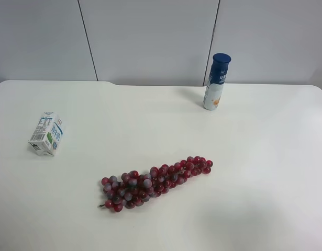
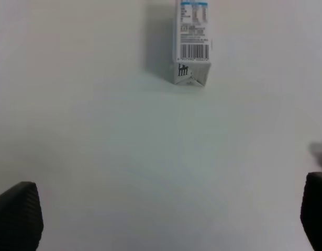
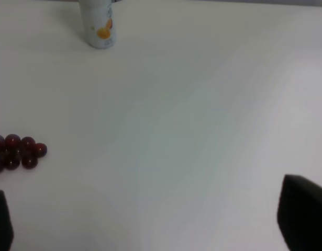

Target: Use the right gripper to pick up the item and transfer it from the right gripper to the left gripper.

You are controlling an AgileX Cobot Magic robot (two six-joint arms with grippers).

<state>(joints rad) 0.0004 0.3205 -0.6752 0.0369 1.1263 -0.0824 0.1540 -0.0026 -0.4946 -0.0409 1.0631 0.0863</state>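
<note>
The small white milk carton (image 1: 46, 134) lies on its side on the white table (image 1: 161, 120) at the exterior high view's left. It also shows in the left wrist view (image 2: 192, 42), barcode panel up, well ahead of the left gripper (image 2: 166, 219). That gripper is open and empty, its black fingertips (image 2: 17, 214) wide apart at the frame's lower corners. The right gripper (image 3: 155, 225) is open and empty over bare table, its fingertips (image 3: 302, 209) at the lower corners; the carton is out of its view. Neither arm shows in the exterior high view.
A red grape bunch (image 1: 153, 182) lies across the table's middle front; its end shows in the right wrist view (image 3: 17, 151). A blue-capped bottle (image 1: 217, 81) stands upright at the back right, also in the right wrist view (image 3: 98, 23). A grey panelled wall stands behind.
</note>
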